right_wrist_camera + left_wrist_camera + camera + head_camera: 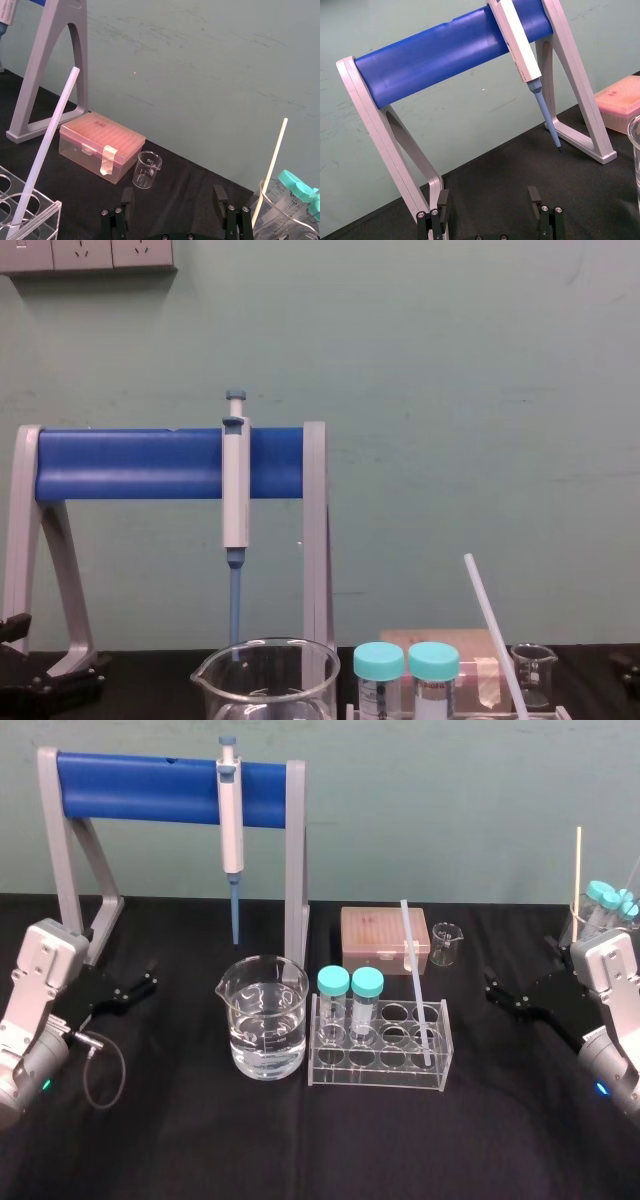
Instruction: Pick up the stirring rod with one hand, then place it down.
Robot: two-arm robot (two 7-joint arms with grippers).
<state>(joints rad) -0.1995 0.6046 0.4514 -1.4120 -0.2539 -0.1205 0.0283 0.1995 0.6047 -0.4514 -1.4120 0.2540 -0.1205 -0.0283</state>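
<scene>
The long, translucent white stirring rod (416,975) is being propped, ungrasped, in the clear plastic rack (375,1075) at frame centre. The black left gripper (148,977) and right gripper (492,985) are being held spread and empty at the side edges; pickup and placement are being awaited.

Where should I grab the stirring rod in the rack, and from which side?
I'd grip the stirring rod on its bare length above the rack, coming from the right with the open right gripper. It leans in a right-end hole; capped tubes stand at the left end.
</scene>
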